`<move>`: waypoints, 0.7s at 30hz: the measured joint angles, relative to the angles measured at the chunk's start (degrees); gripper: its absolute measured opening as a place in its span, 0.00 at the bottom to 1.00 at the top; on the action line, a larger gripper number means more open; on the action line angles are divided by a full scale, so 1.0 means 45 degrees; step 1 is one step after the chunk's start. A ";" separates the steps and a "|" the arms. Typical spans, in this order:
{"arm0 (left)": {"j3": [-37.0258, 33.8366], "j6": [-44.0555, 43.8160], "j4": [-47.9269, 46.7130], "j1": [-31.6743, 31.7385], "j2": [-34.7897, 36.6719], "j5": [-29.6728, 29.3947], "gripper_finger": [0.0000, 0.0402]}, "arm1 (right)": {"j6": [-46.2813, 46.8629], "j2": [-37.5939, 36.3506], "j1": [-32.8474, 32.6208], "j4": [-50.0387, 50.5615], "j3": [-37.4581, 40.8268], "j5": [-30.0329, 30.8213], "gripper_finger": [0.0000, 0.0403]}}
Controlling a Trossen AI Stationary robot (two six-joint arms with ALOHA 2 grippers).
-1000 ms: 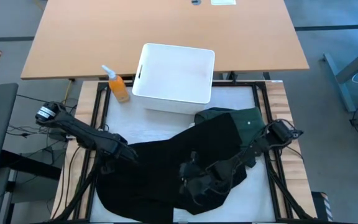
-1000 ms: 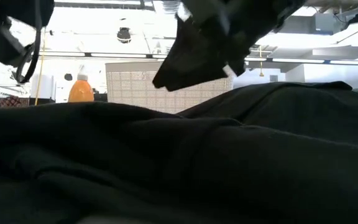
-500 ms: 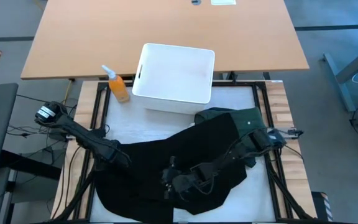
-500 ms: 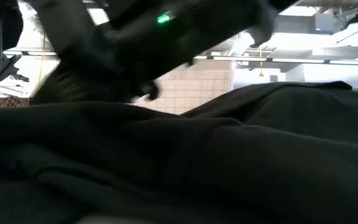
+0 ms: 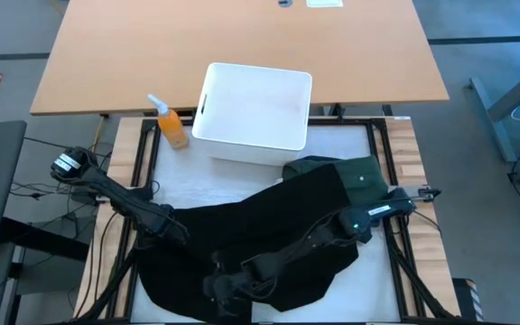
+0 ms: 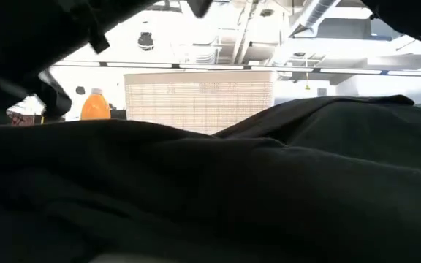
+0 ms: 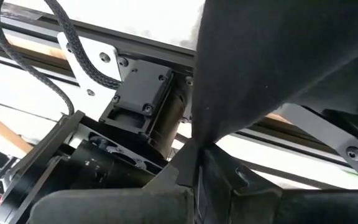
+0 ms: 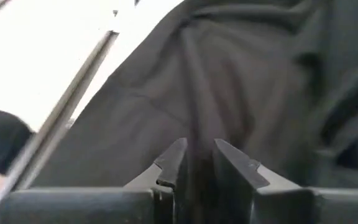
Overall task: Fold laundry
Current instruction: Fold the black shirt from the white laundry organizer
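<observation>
At the table's near edge, the right gripper (image 5: 222, 287) presses low onto the black garment (image 5: 242, 239), its fingers (image 8: 173, 163) narrowed around a fold of cloth, still closing and not yet pinching it. To its left, the left gripper (image 5: 171, 227) is clenched on the same garment's edge. The step seems to be gathering an edge; next comes lifting and spreading it flat. A dark green garment (image 5: 355, 173) lies partly beneath it. Farther back, the white bin (image 5: 254, 110) looks empty.
</observation>
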State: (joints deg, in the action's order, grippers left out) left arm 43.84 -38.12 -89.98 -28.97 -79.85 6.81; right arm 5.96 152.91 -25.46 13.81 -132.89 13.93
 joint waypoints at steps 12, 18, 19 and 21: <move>-0.0002 -0.0129 0.0009 0.0000 0.0000 0.0078 0.00 | 0.1771 -0.0328 0.0013 0.3961 -0.0277 -0.3770 0.10; -0.0002 0.0035 -0.0003 0.0002 0.0005 0.0764 0.00 | 0.1031 -0.1216 -0.0564 0.4896 -0.0231 -0.4054 0.03; -0.0002 0.0148 -0.0001 0.0003 0.0005 0.0886 0.00 | 0.0944 -0.1380 -0.0626 0.5003 -0.0237 -0.3556 0.03; -0.0002 0.0380 -0.0008 0.0000 0.0005 0.1099 0.00 | 0.0966 -0.1679 -0.0648 0.5059 -0.0241 -0.2191 0.05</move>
State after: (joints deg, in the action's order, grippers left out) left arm 43.83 -36.41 -90.02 -28.97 -79.83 11.75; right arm 10.31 145.36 -28.38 36.57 -133.97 4.07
